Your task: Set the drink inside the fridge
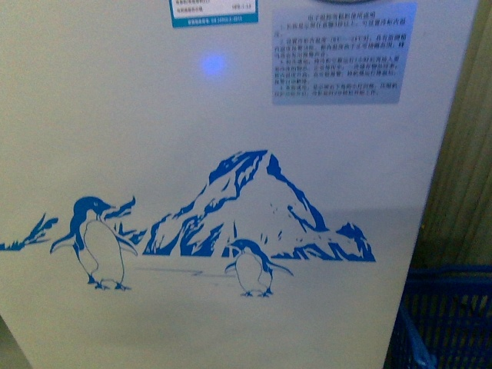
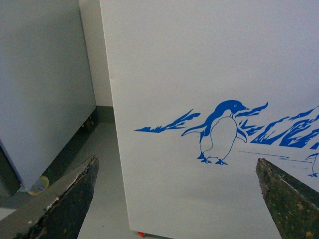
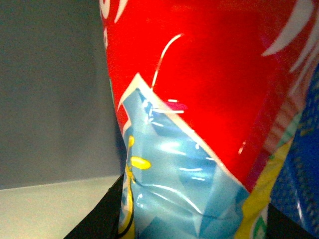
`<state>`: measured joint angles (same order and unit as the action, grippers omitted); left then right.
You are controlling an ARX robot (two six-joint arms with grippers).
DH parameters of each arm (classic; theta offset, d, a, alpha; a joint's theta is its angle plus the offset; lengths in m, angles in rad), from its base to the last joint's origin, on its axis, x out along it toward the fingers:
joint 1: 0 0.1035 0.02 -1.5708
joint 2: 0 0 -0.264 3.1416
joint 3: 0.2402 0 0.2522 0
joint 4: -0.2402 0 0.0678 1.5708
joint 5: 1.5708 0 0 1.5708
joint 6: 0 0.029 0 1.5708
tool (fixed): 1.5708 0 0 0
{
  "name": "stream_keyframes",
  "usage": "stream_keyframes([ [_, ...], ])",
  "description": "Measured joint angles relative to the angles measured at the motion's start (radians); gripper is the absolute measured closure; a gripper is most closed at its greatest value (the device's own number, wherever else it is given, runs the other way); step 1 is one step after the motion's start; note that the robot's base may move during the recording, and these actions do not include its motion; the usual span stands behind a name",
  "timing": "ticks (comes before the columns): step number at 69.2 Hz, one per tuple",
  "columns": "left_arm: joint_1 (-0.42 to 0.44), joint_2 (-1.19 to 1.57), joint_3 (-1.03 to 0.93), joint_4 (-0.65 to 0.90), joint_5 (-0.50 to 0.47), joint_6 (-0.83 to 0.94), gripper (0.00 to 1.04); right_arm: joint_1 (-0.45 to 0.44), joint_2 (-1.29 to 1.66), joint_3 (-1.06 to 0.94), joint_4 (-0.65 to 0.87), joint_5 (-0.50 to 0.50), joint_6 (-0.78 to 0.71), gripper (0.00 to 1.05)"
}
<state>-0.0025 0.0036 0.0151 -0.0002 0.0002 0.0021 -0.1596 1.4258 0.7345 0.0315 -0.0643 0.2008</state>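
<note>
The fridge's white front [image 1: 192, 154] fills the front view, with its blue penguin-and-mountain drawing and two stickers near the top; its lid is out of view. It also shows in the left wrist view [image 2: 199, 74], close ahead. My left gripper [image 2: 182, 199] is open and empty, its dark fingers [image 2: 70, 199] wide apart before the fridge's lower front. My right gripper [image 3: 192, 224] is shut on the drink bottle [image 3: 199, 99], whose red, light-blue and yellow label fills the right wrist view. Neither arm shows in the front view.
A plain grey-white cabinet on castors [image 2: 45, 84] stands beside the fridge, with a narrow strip of grey floor [image 2: 94, 164] between them. A blue plastic crate [image 1: 450, 319] sits on the floor at the fridge's right side, before a beige wall [image 1: 469, 154].
</note>
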Motion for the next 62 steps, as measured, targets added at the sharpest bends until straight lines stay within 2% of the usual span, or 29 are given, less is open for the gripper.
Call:
stream_keyframes([
  [9, 0.0, 0.0, 0.0, 0.0, 0.0, 0.0, 0.08, 0.016, -0.243, 0.05, -0.07, -0.01, -0.065, 0.65],
  [18, 0.0, 0.0, 0.0, 0.0, 0.0, 0.0, 0.08, 0.04, -0.427, 0.089, -0.103, 0.028, -0.109, 0.65],
  [36, 0.0, 0.0, 0.0, 0.0, 0.0, 0.0, 0.08, 0.136, -0.67, 0.094, -0.106, 0.174, -0.162, 0.65],
  [44, 0.0, 0.0, 0.0, 0.0, 0.0, 0.0, 0.08, 0.201, -0.766, 0.095, -0.117, 0.269, -0.155, 0.65],
  [51, 0.0, 0.0, 0.0, 0.0, 0.0, 0.0, 0.08, 0.295, -0.872, 0.09, -0.116, 0.398, -0.145, 0.65],
  [54, 0.0, 0.0, 0.0, 0.0, 0.0, 0.0, 0.08, 0.325, -0.891, 0.071, -0.076, 0.437, -0.146, 0.65],
  [62, 0.0, 0.0, 0.0, 0.0, 0.0, 0.0, 0.08, 0.337, -0.925, 0.043, 0.002, 0.447, -0.154, 0.65],
])
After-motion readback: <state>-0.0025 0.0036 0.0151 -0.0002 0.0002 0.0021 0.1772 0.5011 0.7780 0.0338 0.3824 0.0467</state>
